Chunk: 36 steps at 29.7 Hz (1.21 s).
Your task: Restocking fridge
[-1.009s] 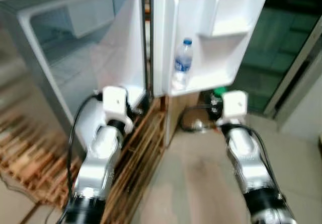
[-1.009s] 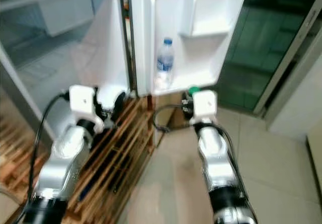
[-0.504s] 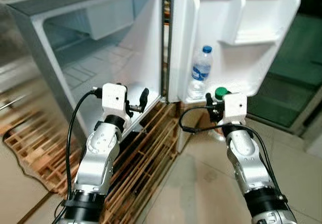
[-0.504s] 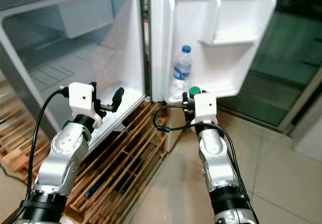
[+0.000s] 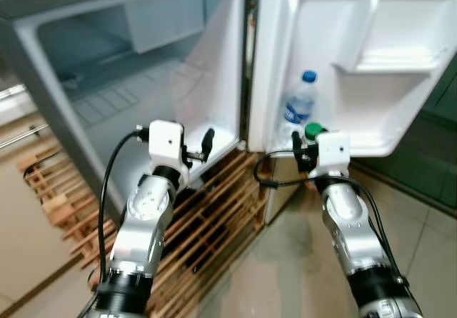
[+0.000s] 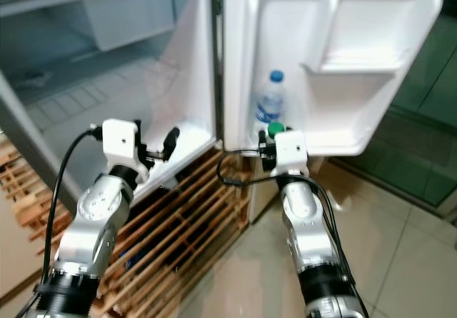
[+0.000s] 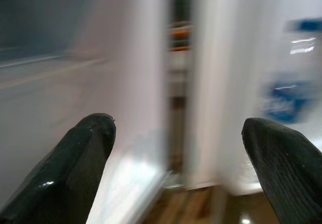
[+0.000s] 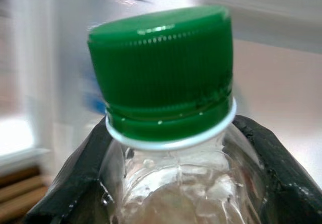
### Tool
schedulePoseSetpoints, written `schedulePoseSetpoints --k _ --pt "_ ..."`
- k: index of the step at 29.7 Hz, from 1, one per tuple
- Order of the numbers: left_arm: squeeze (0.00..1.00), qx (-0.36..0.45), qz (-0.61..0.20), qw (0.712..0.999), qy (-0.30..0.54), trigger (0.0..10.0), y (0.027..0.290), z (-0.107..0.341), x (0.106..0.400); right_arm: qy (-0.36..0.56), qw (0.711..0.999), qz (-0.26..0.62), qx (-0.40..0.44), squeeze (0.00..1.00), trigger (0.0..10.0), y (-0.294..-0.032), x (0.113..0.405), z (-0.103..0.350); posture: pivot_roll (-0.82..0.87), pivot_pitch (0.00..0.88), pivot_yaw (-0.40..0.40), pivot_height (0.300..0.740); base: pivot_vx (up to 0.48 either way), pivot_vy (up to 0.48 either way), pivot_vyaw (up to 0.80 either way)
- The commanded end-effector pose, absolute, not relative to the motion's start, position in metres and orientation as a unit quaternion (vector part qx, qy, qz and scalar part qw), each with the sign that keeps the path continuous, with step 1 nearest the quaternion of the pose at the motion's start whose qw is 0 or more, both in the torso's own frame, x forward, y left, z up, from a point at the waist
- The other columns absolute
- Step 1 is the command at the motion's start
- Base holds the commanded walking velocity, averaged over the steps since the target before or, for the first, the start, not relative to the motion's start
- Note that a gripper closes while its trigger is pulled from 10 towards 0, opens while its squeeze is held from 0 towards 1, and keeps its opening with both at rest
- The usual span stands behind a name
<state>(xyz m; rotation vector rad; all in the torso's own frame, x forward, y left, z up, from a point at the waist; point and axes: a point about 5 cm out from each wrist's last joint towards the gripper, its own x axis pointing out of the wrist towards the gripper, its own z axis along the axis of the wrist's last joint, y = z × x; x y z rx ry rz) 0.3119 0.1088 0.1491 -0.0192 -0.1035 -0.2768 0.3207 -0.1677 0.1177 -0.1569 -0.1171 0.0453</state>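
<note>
Right gripper (image 8: 166, 183) | clamps green-capped bottle (image 8: 166, 108) (near fridge door (image 5: 400, 39))

green-capped bottle (image 8: 166, 133) nearer door shelf (image 6: 357, 143)

Head stereo pair: looking forward and down from above both silver arms at an open fridge (image 5: 143, 61) and its door (image 6: 335, 53), at middling range, over a tiled floor (image 5: 285, 275) and a wooden pallet (image 6: 193, 239). Nearly the same scene in both eyes, shifted slightly sideways.

Left wrist view: along two black fingers (image 7: 75, 168) toward the hinge gap, blurred; blue-labelled water bottle (image 5: 298, 111) shared with the head pair.

Right wrist view: very close on a green-capped bottle (image 8: 163, 83).
</note>
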Motion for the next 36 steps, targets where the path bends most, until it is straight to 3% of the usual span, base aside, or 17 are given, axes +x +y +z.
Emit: schedulePoseSetpoints --k 1,15,20,27,36 --pt "0.0 -0.005 -0.136 0.989 -0.063 10.0 0.113 0.155 0.311 -0.112 0.99 0.027 -0.079 0.0 0.0 -0.162 0.323 0.144 -0.14 0.0 0.034 0.74 0.259 -0.401 0.0" --pt "0.0 -0.011 -0.13 0.988 -0.08 10.0 0.113 0.161 0.313 -0.161 0.984 0.053 -0.063 0.0 0.0 -0.155 0.326 0.171 -0.15 0.0 0.036 0.74 0.044 -0.051 0.0" --pt "0.0 -0.041 -0.105 0.986 -0.122 10.0 0.122 0.174 0.308 -0.222 0.971 0.087 -0.028 0.0 0.0 -0.146 0.323 0.195 -0.14 0.0 0.039 0.74 0.346 0.054 0.0" --pt "0.0 -0.023 -0.123 0.975 -0.181 10.0 0.117 0.195 0.301 -0.23 0.967 0.103 -0.025 0.0 0.0 -0.136 0.326 0.199 -0.13 0.0 0.036 0.74 0.373 0.301 0.0" --pt "0.0 -0.032 -0.124 0.973 -0.194 10.0 0.116 0.201 0.3 -0.237 0.959 0.154 -0.018 0.0 0.0 -0.123 0.331 0.206 -0.13 0.0 0.037 0.74 0.393 0.0 0.0"
